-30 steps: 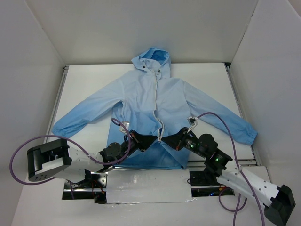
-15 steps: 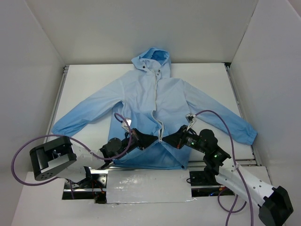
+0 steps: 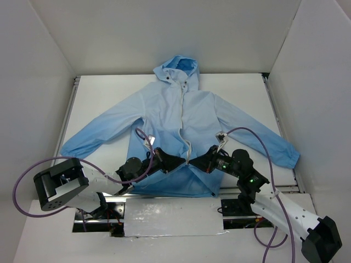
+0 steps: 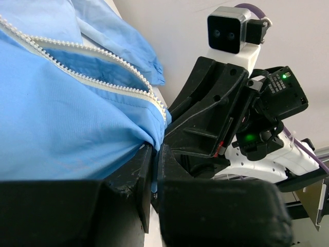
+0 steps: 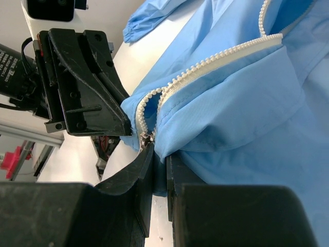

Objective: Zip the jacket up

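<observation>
Both arms edged inward; left gripper (image 3: 181,162) pinched nearly shut on jacket (image 3: 164,112) hem at zipper (image 5: 205,68) base, right gripper (image 3: 195,163) likewise pinching the opposite edge.

Left arm (image 3: 98,183) and right arm (image 3: 285,211) are the same build — white shells on the long links, chunky black joints. Left gripper (image 3: 182,161) and right gripper (image 3: 193,163) are matte black and blocky. A purple cable (image 3: 245,129) loops off each arm. Right wrist carries a silver camera box (image 4: 230,30) with two lenses, plus tiny green lights (image 4: 250,137).
</observation>
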Controlling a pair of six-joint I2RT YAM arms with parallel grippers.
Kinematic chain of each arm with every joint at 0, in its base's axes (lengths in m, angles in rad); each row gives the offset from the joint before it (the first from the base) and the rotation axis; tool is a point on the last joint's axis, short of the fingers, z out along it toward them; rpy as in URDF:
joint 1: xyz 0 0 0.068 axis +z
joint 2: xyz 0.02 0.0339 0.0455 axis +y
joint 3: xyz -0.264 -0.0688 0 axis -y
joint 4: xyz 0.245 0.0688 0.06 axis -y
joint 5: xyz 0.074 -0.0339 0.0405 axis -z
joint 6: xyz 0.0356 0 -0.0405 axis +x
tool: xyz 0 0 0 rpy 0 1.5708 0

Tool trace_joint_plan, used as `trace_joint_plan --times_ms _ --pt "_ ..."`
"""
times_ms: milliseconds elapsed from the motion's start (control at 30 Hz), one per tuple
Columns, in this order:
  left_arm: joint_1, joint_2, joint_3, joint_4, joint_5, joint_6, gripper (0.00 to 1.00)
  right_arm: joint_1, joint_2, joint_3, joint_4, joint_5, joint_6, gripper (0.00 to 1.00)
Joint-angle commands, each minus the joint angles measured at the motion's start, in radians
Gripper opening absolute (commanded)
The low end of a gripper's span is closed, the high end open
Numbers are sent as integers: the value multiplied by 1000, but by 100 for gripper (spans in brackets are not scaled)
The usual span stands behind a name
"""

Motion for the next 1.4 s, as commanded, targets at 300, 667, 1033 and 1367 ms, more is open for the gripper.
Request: trace_joint_plan --times_ms 300,667,1033,1367 --pt "19 -21 -16 357 38 -30 0 -31 -46 180 -172 102 -92 52" --pt "17 -18 -36 396 64 -48 0 -57 -13 377 -400 282 -126 83" --pt "17 -9 -41 419 58 -51 0 -48 -65 392 -480 24 115 74" --pt "19 1 -26 402 67 -39 0 109 -270 169 -387 98 530 60"
